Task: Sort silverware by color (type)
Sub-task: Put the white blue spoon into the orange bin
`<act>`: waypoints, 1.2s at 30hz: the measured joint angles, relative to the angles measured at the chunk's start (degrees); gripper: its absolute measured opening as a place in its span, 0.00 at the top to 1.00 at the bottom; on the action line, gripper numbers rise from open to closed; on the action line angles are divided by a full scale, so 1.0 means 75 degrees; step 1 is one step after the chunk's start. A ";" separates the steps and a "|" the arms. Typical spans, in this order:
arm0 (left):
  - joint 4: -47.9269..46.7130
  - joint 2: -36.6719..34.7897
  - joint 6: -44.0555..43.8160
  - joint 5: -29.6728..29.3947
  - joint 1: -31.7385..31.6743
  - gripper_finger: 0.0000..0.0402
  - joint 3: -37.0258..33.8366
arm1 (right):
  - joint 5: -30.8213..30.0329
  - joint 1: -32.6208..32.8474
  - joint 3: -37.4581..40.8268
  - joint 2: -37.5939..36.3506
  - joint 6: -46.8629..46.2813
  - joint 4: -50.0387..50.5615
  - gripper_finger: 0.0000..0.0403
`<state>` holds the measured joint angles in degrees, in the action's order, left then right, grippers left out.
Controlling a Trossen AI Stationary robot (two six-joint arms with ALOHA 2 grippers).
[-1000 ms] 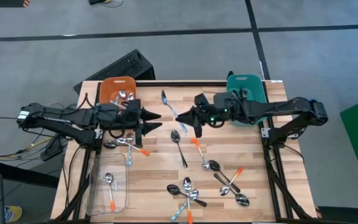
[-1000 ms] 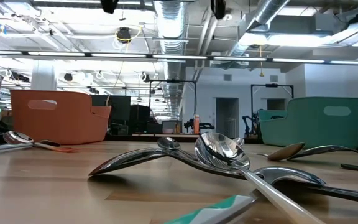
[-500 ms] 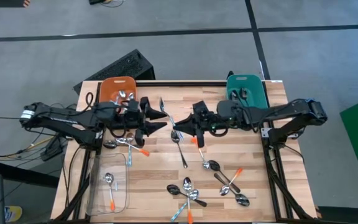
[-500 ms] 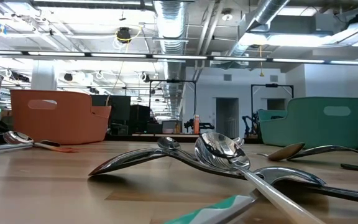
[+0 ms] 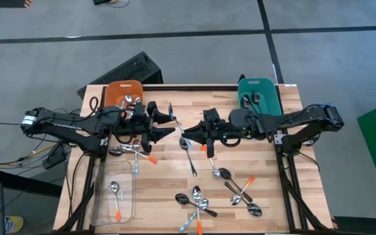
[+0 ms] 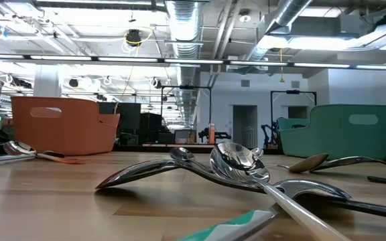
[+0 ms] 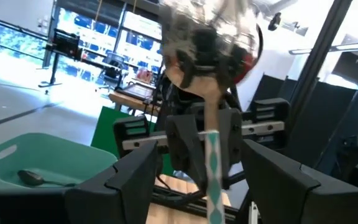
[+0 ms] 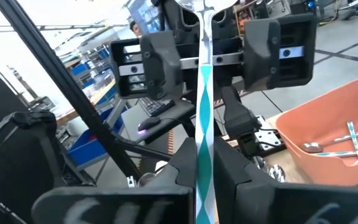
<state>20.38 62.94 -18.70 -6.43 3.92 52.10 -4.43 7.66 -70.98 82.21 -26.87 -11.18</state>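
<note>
Mid-bench handoff spot: a light-blue-handled spoon (image 5: 176, 121) sits up off the bench (image 5: 266, 166), between both arms. R gripper (image 8: 204, 163) is clamped on its striped handle. L gripper (image 7: 194, 177) faces it w/ fingers apart either side of the spoon, handle running down the gap. Orange bin (image 5: 123, 92) behind L arm holds spoons; teal bin (image 5: 260, 88) behind R arm. Loose spoons (image 5: 201, 201) lie scattered on the near side, some w/ orange handles. Clear tray (image 5: 103, 202) at L front holds an orange-handled one.

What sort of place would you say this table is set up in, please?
Probably a robotics lab or workshop in an industrial hall: exposed ceiling ducts, long light strips, and further benches and framed rigs behind the table.
</note>
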 joint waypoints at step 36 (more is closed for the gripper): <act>-0.0512 0.0012 -0.0606 0.1378 -0.0603 0.47 0.0446 | 0.0176 -0.0175 0.0000 -0.0009 0.0656 -0.0170 0.91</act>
<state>16.55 63.03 -23.24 3.90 -0.60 55.44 -3.11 6.34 -70.98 82.15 -21.96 -12.46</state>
